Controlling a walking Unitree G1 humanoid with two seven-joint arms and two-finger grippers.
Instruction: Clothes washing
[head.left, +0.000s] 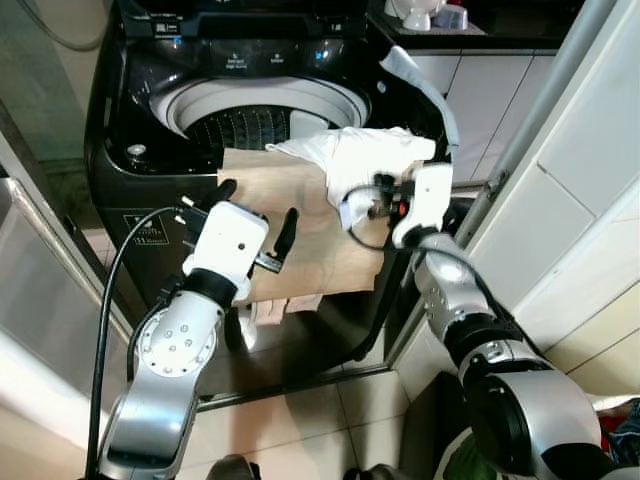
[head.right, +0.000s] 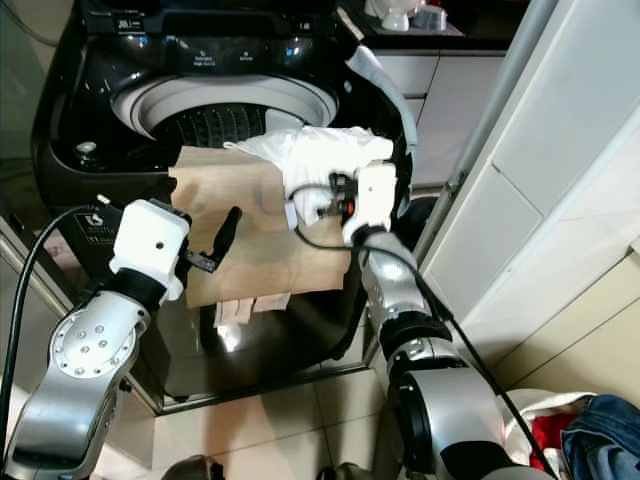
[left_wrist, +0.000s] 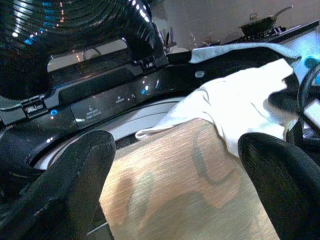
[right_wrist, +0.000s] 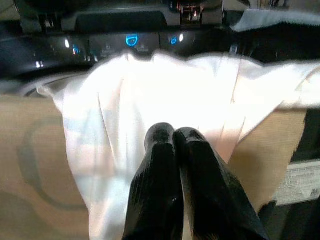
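Observation:
A black top-loading washing machine (head.left: 130, 150) stands open before me, its drum (head.left: 250, 125) showing. A tan cloth (head.left: 320, 250) lies over the front rim and hangs down the front. A white garment (head.left: 370, 150) is bunched on the tan cloth's right part, reaching into the opening. My right gripper (right_wrist: 173, 131) is shut, fingertips against the white garment; I cannot tell if a fold is pinched. My left gripper (head.left: 260, 198) is open in front of the tan cloth's left half, with nothing between its fingers (left_wrist: 75, 185).
White cabinets (head.left: 560, 200) stand close on the right of the machine. A metal panel (head.left: 40, 260) runs along the left. A black cable (head.left: 110, 300) loops beside my left arm. Blue and red clothes (head.right: 600, 430) lie on the tiled floor at the lower right.

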